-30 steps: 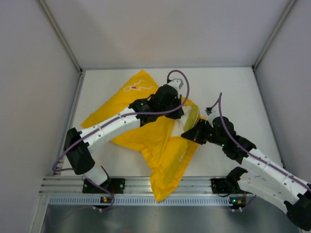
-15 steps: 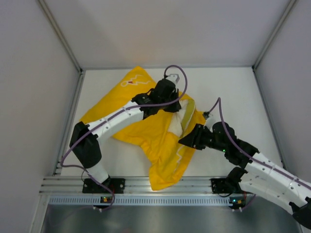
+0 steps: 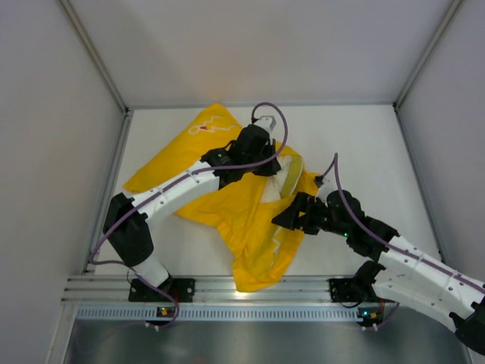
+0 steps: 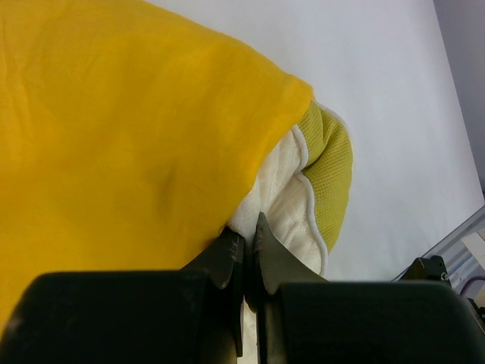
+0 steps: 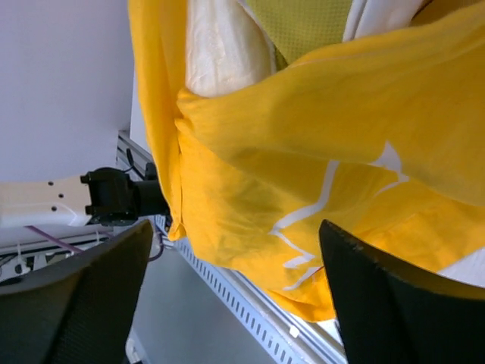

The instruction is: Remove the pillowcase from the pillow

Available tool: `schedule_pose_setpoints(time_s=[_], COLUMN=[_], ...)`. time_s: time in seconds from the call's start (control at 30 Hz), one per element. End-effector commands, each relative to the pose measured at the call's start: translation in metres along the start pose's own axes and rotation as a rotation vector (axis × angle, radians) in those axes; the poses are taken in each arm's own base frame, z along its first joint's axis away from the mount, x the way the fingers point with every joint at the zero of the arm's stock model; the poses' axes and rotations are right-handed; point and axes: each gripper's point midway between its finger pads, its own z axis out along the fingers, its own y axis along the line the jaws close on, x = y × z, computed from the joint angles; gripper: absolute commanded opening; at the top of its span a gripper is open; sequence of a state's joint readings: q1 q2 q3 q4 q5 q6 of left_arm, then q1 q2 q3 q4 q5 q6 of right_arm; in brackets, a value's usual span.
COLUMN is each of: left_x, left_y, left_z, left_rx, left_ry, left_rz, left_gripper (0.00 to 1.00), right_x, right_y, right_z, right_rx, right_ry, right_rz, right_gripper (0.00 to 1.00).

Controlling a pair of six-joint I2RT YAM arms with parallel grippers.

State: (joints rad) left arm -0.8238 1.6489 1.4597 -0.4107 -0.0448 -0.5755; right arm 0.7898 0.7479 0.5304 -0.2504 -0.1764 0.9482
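Observation:
The bright yellow pillowcase [image 3: 227, 205] lies crumpled from the back left of the table down to the front rail. The cream pillow [image 3: 291, 176] pokes out of its right side. My left gripper [image 3: 277, 165] is shut on the pillow's cream corner [image 4: 282, 176], right at the pillowcase [image 4: 114, 129] opening. Beside that corner shows the pillow's greenish mesh edge. My right gripper [image 3: 283, 220] stands open just right of the cloth. In the right wrist view its fingers [image 5: 76, 296] are spread wide with nothing between them. The pillowcase [image 5: 318, 144] hangs in front of them, and the pillow [image 5: 220, 45] shows above.
The slotted metal rail [image 3: 227, 292] runs along the front edge, and the pillowcase's lower tip drapes onto it. White enclosure walls [image 3: 61, 152] close in the left, right and back. Bare white table [image 3: 356, 144] lies to the right of the pillow.
My right gripper has opened and let go of the pillowcase, shifting slightly toward the front. My left gripper, still shut on the pillow, has pulled it a little toward the back.

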Motion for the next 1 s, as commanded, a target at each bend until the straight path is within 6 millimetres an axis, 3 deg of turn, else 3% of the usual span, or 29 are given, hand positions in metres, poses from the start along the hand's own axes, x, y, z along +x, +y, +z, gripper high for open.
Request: schedule_pose_setpoints(time_s=[0.0,0.2,0.4,0.6,0.9,0.97], left_x=[-0.043,-0.04,-0.039,-0.035,-0.037,-0.037], left_y=[-0.031,-0.032,-0.031,-0.03,-0.031,-0.032], left_z=[-0.03,-0.032,-0.033,-0.032,-0.033,-0.034], left_rx=[0.121,0.129,0.126,0.13,0.134,0.137], left_ry=[-0.152,-0.147,-0.147,-0.141,-0.149,-0.149], left_rz=[-0.01,-0.013,-0.004,-0.007,-0.005,-0.005], left_gripper=[0.0,0.0,0.0,0.0,0.0,0.0], right_x=[-0.021,-0.036,-0.055,-0.069,-0.064,-0.063], right_y=[0.021,0.016,0.02,0.019,0.015,0.013], right_z=[0.0,0.017,0.02,0.019,0.033,0.037], right_rx=[-0.031,0.033,0.047,0.055,0.051,0.055], right_ry=[-0.07,-0.058,-0.102,-0.136,-0.104,-0.089], right_rz=[-0.018,0.029,0.034,0.037,0.037,0.04], right_gripper=[0.91,0.91,0.83,0.66,0.49,0.38])
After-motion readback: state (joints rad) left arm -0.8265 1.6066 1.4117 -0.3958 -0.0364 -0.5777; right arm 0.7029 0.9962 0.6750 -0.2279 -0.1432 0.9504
